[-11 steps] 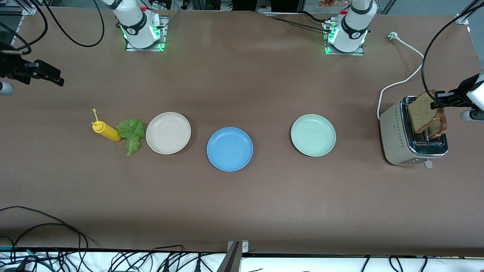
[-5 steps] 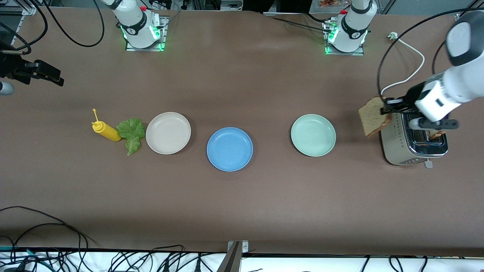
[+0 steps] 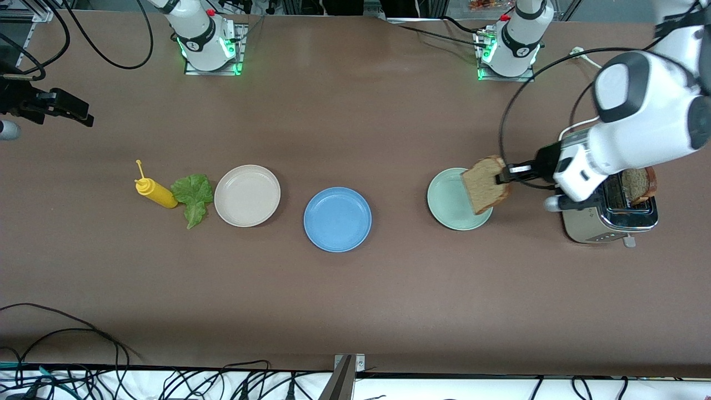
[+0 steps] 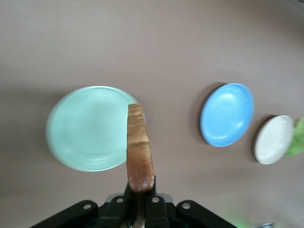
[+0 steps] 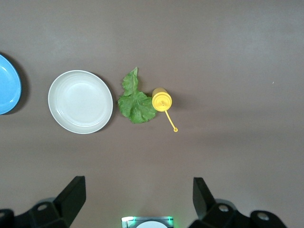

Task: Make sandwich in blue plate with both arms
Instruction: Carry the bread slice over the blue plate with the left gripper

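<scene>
My left gripper (image 3: pixel 506 175) is shut on a speckled brown bread slice (image 3: pixel 485 184) and holds it on edge in the air over the rim of the pale mint-green plate (image 3: pixel 451 206). In the left wrist view the slice (image 4: pixel 140 152) sticks out of the gripper (image 4: pixel 140 190) beside the mint plate (image 4: pixel 85 128). A second bread slice (image 3: pixel 639 184) stands in the toaster (image 3: pixel 594 225). The blue plate (image 3: pixel 337 219) lies bare at mid-table; it shows in both wrist views (image 4: pixel 226 114) (image 5: pixel 7 85). The lettuce leaf (image 3: pixel 193 195) (image 5: pixel 135 99) lies on the table. My right gripper (image 3: pixel 78 111) (image 5: pixel 140 199) waits open and empty at the right arm's end.
A beige plate (image 3: pixel 247 195) (image 5: pixel 80 101) lies between the lettuce and the blue plate. A yellow mustard bottle (image 3: pixel 155 191) (image 5: pixel 162 99) stands beside the lettuce. The toaster's white cord (image 3: pixel 589 119) runs toward the left arm's base. Cables hang along the table's near edge.
My left gripper lifted the bread slice out of the toaster and carried it toward the middle, now over the mint-green plate. The right arm has not moved.
</scene>
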